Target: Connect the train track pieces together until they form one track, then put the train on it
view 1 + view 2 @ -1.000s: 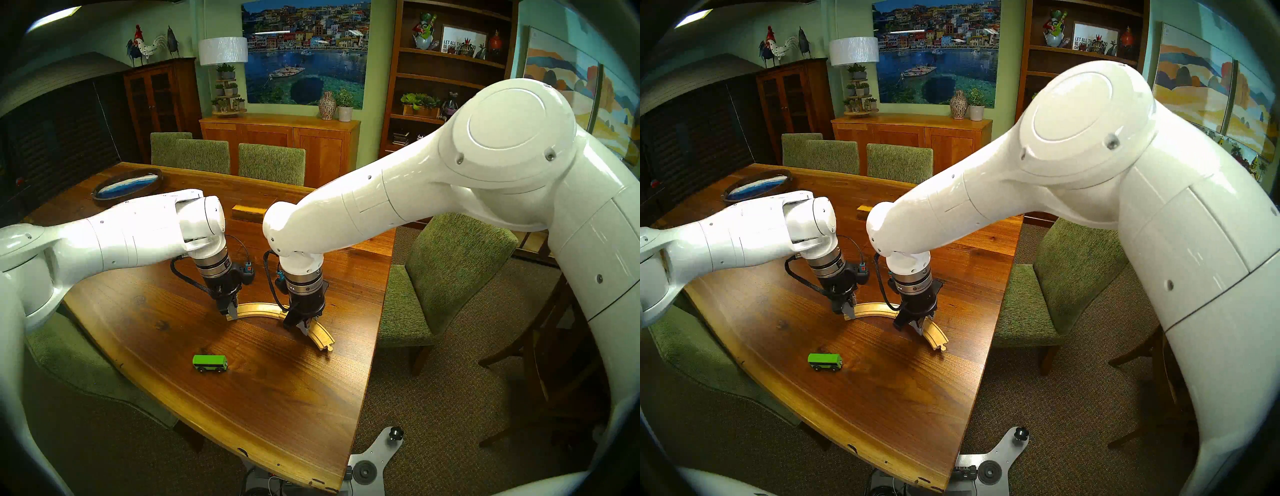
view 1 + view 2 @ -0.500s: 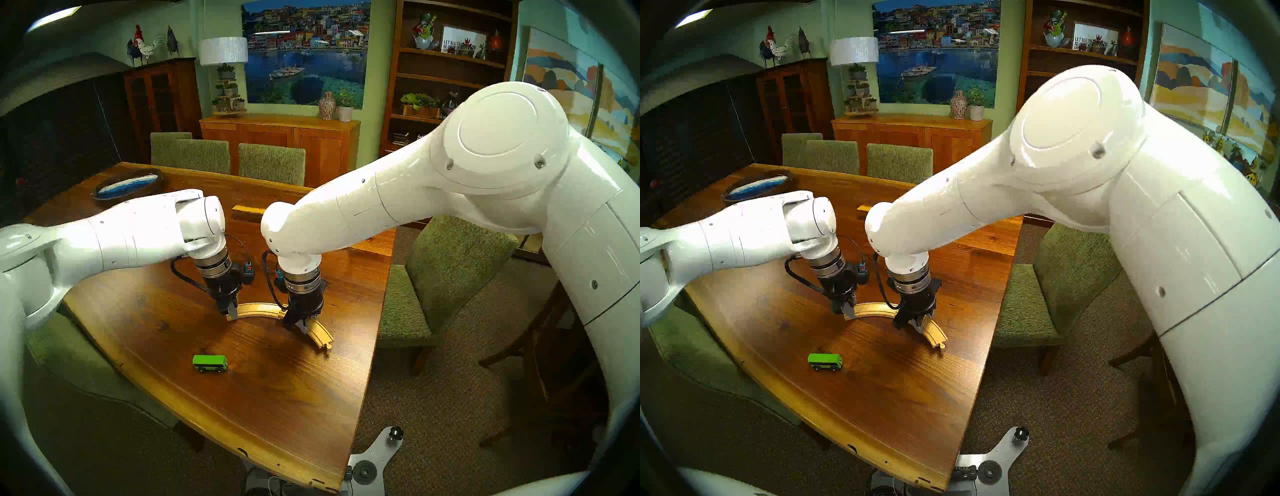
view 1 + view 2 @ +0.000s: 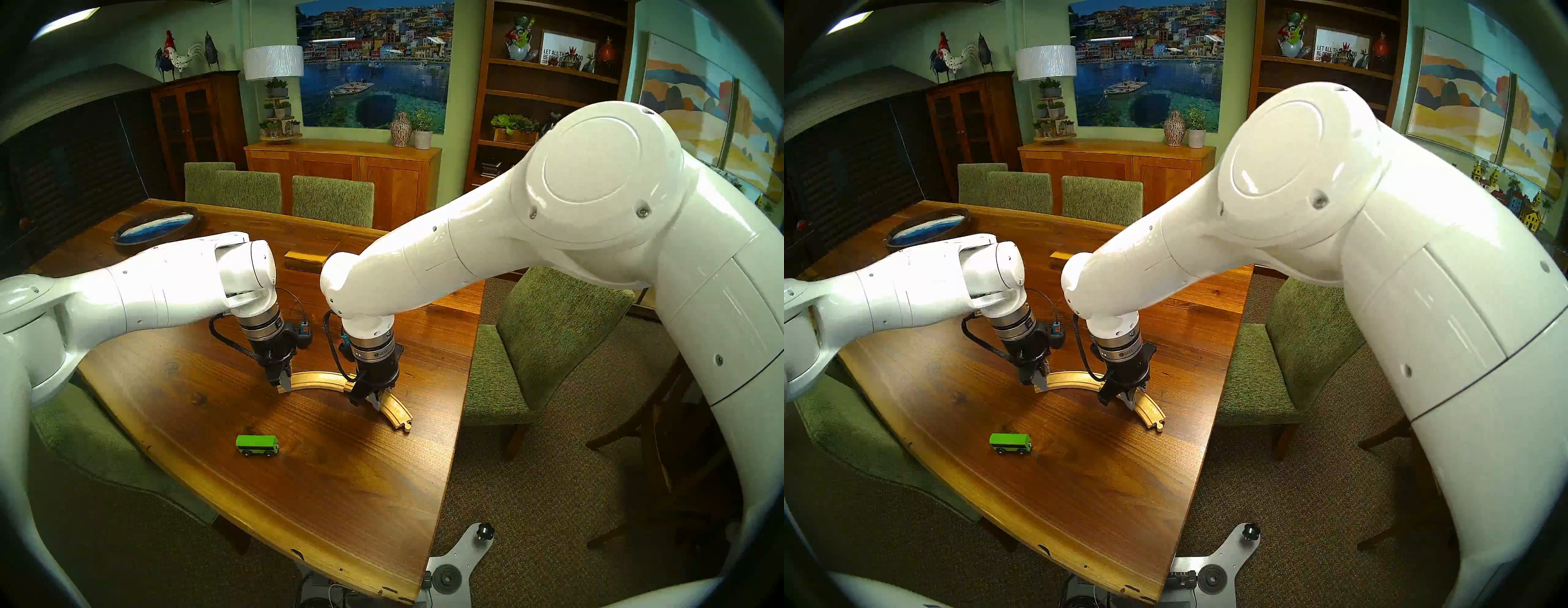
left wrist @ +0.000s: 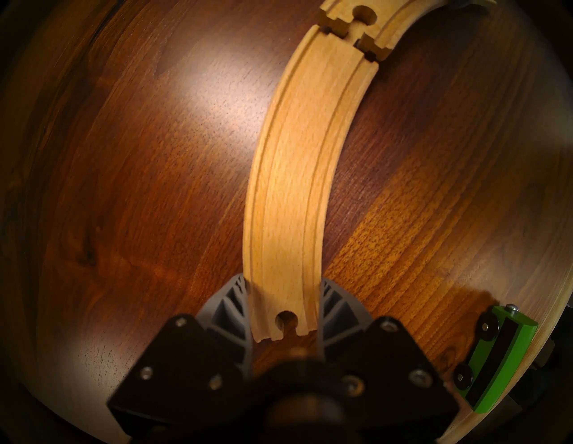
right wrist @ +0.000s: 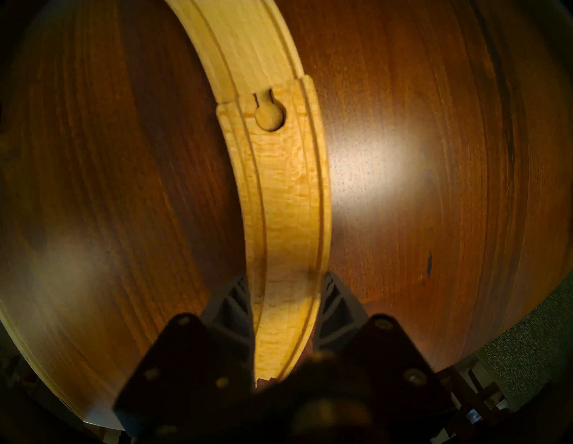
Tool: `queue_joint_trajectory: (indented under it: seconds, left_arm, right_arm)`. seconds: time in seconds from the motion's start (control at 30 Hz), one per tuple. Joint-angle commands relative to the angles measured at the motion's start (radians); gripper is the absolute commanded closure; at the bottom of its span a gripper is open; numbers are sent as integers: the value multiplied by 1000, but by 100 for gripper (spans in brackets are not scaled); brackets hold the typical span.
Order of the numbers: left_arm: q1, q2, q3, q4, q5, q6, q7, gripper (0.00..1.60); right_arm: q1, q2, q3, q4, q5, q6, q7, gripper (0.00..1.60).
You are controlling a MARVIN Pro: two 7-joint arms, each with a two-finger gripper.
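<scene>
Two curved pale-wood track pieces lie in an arc on the table. My left gripper (image 3: 283,387) (image 4: 283,294) is shut on the socket end of the left track piece (image 3: 316,379) (image 4: 291,192). My right gripper (image 3: 365,401) (image 5: 283,288) is shut across the right track piece (image 3: 396,414) (image 5: 285,192). In the right wrist view the left piece's round peg sits inside the right piece's socket, with the outer edges slightly out of line. The green train (image 3: 257,444) (image 4: 493,362) stands free on the table, nearer me than the arc.
A rectangular wooden box (image 3: 303,259) lies behind the arms, and an oval dark tray (image 3: 157,227) sits at the far left. The table's right edge (image 3: 462,407) runs close to the right piece's free peg end. Green chairs (image 3: 543,339) ring the table.
The right gripper has shifted slightly with its piece, so the free peg end now lies a little further right. The right elbow has dropped. Left arm and train are still.
</scene>
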Motion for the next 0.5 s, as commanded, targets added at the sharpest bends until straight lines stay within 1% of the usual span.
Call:
queue_joint_trajectory:
  seconds: [0.0,0.47]
  left_arm:
    - [-20,-2,-12,1,1,-1,1,160]
    - [-19,-2,-13,1,2,-1,0,160]
  right_arm:
    - [31,-17,-12,23,-3,2,11,160]
    - [34,-44,-40,47,-1,2,57,160]
